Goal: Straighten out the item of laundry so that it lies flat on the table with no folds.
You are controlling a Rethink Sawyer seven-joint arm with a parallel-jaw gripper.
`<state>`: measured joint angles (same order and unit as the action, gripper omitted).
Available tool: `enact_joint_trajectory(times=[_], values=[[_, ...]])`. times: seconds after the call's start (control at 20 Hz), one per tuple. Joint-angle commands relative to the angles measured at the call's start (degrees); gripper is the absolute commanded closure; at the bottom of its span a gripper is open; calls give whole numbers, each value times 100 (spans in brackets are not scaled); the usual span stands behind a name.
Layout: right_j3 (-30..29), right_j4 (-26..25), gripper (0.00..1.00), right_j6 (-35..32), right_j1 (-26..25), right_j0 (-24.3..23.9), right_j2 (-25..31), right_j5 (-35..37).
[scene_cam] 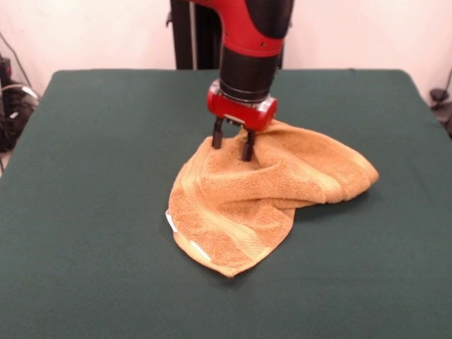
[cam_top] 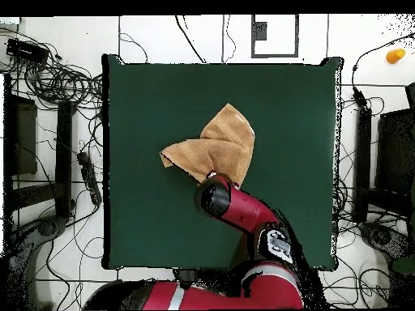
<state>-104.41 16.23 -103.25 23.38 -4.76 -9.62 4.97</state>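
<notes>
Gripping nothing that can be confirmed, the gripper (scene_cam: pixel 232 147) stands with its two fingers apart and their tips pressed at the towel's (scene_cam: pixel 268 191) edge nearest the robot; the towel lies directly beneath and in front of it, bunched and folded over itself near the middle of the table (scene_cam: pixel 85 212). As terry cloth it is judged light, limp and grippy, so it will drape and drag rather than slide stiffly. A free corner or single-layer edge away from the fingers appears the best pinch point.
</notes>
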Motion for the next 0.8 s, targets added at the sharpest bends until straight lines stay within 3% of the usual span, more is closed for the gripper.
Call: enact_joint_trajectory(times=[0.05, 0.8], values=[[-595, 452, 0, -1527, -159, 309, 405, 887], [-784, 900, 0, -1747, 143, 529, 318, 1236]])
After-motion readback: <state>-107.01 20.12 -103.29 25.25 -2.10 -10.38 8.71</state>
